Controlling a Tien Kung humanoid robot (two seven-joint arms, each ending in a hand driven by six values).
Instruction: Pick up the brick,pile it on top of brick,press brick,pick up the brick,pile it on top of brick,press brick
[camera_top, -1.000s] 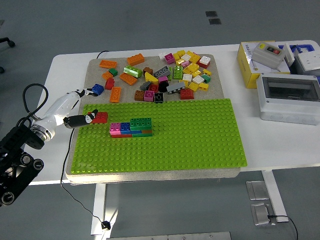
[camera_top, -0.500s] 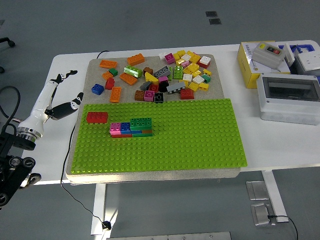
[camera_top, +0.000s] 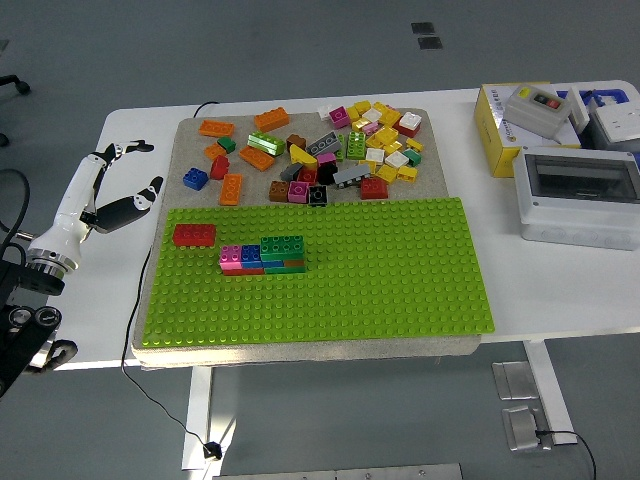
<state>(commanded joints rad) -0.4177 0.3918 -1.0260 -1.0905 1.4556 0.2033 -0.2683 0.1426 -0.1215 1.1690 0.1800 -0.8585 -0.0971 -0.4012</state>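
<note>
Red brick (camera_top: 194, 235) is sitting alone on the green baseplate (camera_top: 400, 280), near its far left corner, just left of the small stacked cluster (camera_top: 264, 255) of pink, blue, green and red bricks; a gap is showing between them. Loose brick pile (camera_top: 320, 152) is lying on the grey mat (camera_top: 190, 128) beyond the baseplate. Left hand (camera_top: 108, 192) is hovering over the table's left edge, well clear of the red brick, fingers spread, holding nothing. At far right, a yellow box (camera_top: 495, 130) is carrying a grey switch unit (camera_top: 535, 108); a clear-lidded grey enclosure (camera_top: 578, 195) is resting beside it. No print legible.
</note>
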